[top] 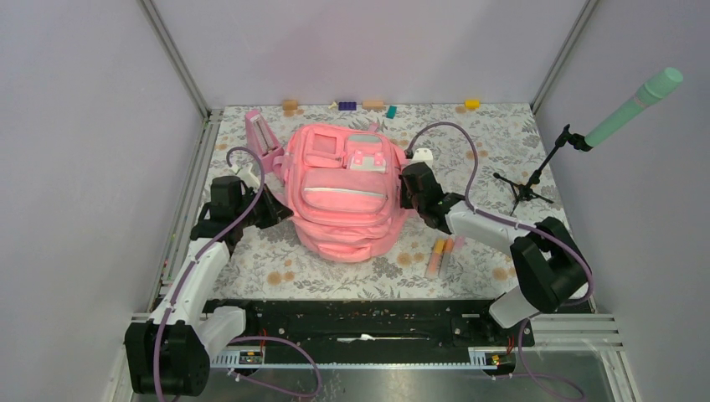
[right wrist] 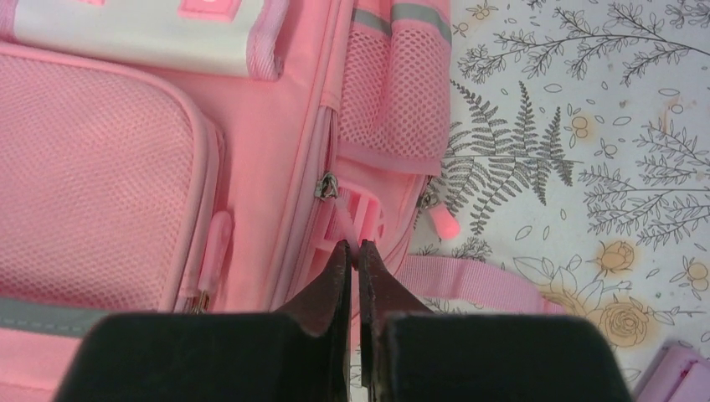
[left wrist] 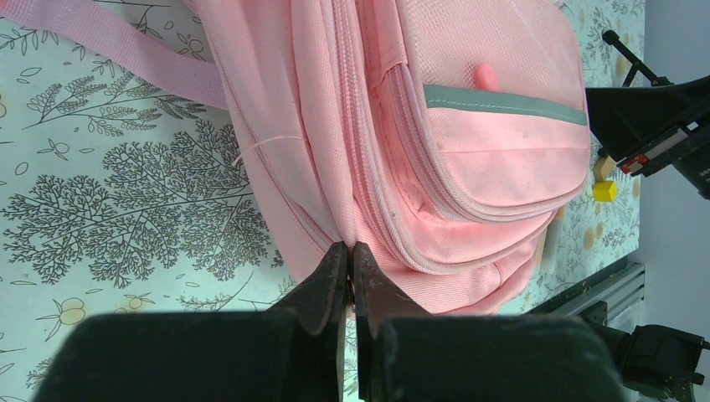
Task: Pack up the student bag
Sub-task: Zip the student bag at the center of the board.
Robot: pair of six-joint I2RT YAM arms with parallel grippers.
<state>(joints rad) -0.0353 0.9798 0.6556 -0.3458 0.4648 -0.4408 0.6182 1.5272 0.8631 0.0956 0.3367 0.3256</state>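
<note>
- While both tools are pinched narrow, neither carries a loose item. The left tool (left wrist: 350,251) has its tips pressed together on a fold of pink fabric at a side seam of the student bag (top: 343,193).
- On the opposite flank, the right tool (right wrist: 356,247) is closed to a sliver. A thin pink zip pull (right wrist: 342,219) runs from a metal slider (right wrist: 326,186) down into its tips, so it appears to grip that pull rather than the cloth.
- Between the two tools, the bag lies in the middle of the bench (top: 276,251) with its front pockets facing up. A shoulder strap trails onto the flowered surface.
- Every zip that shows looks closed and no compartment gapes, so nothing can be seen inside.
- A few orange and pink sticks (top: 441,254) lie on the bench on the right arm's side, near the bag but apart from it.
- Small coloured blocks (top: 373,105) sit along the far edge, and a pink shoulder strap lies at the bag's far left corner.
- By my reading, packing has barely begun. One side seems to be held steady while the zip is readied for opening. Opening the bag, loading the items and closing it all remain to be done.
</note>
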